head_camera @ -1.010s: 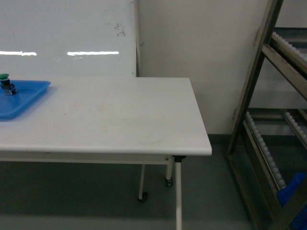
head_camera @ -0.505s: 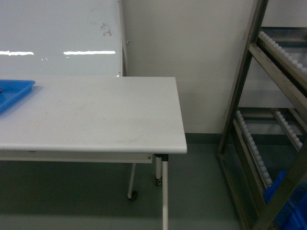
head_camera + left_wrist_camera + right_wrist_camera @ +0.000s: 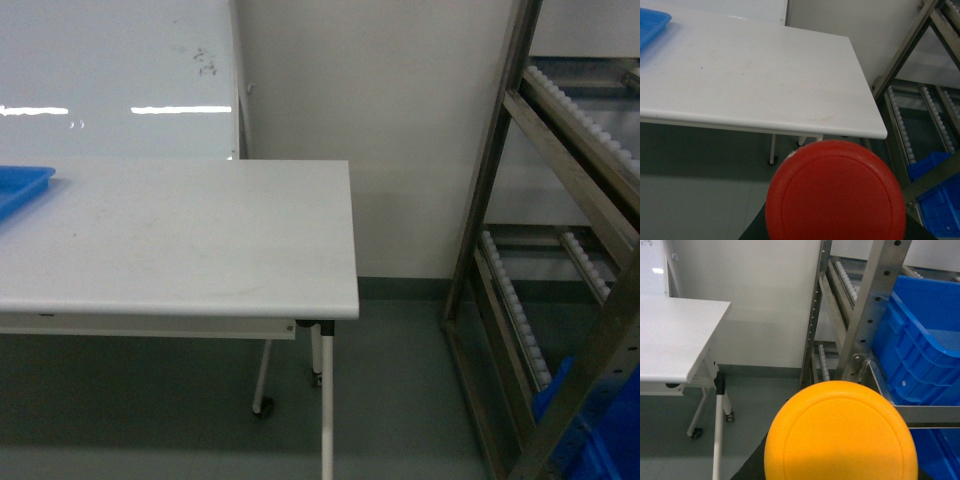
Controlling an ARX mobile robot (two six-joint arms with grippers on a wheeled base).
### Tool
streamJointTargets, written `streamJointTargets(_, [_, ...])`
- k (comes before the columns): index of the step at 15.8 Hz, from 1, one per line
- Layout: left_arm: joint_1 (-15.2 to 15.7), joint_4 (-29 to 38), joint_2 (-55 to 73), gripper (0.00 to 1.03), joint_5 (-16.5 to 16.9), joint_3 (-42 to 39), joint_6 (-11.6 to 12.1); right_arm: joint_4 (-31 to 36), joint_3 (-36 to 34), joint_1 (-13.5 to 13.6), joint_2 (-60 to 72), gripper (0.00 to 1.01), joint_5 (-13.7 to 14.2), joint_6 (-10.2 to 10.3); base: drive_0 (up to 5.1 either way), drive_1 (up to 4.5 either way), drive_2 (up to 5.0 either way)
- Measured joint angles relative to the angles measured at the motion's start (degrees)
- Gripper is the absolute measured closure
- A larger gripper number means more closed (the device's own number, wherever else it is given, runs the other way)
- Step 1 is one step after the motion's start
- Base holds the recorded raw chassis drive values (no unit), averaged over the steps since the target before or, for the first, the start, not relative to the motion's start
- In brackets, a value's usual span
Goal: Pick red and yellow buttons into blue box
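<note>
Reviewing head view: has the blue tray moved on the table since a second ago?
Cannot tell. The blue tray slid left in frame, but so did the table corner; the camera is turning right.

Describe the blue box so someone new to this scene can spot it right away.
Start at the metal roller rack to the right of the white table. The blue box sits on a rack shelf just behind the upright post, best seen in the right wrist view. It is deep, with ribbed walls and a thick rim, unlike the shallow blue tray on the table's far left.
</note>
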Motion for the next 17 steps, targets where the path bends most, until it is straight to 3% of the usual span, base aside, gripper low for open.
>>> streamJointTargets(17, [0.0,0.0,0.0,0.79,0.1,0.0,0.0,0.0,0.0,0.0,0.0,0.76,0.0,0.0,4.9,-2.43,-2.4])
